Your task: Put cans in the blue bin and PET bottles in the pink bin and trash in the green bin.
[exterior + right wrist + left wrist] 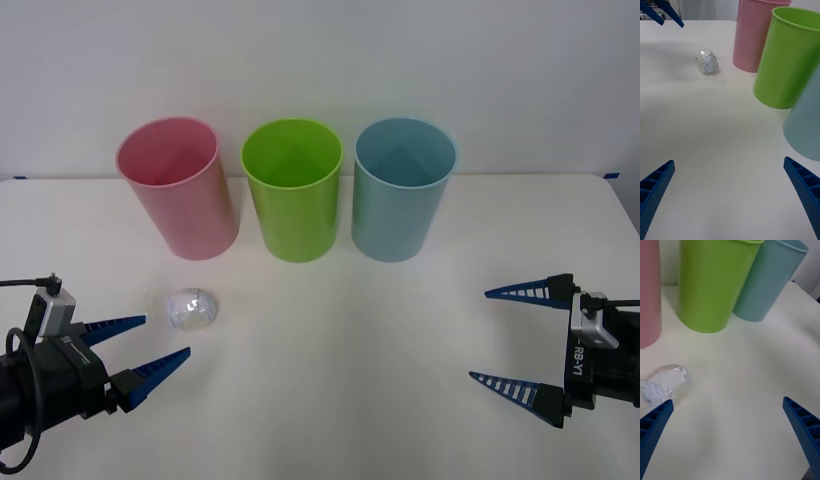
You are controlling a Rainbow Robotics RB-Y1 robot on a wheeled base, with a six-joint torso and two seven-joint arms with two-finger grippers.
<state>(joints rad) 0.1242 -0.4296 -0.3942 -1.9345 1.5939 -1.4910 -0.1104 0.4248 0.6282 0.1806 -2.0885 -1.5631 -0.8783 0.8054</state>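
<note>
The trash (191,310) lies on the table (350,350), in front of the pink bin (180,185) and not yet in the green bin (293,188). The left gripper (150,345) is still well above the table, short of it, fingers spread. The right gripper (520,340) waits well apart, fingers spread. Sorting has not begun.
</note>
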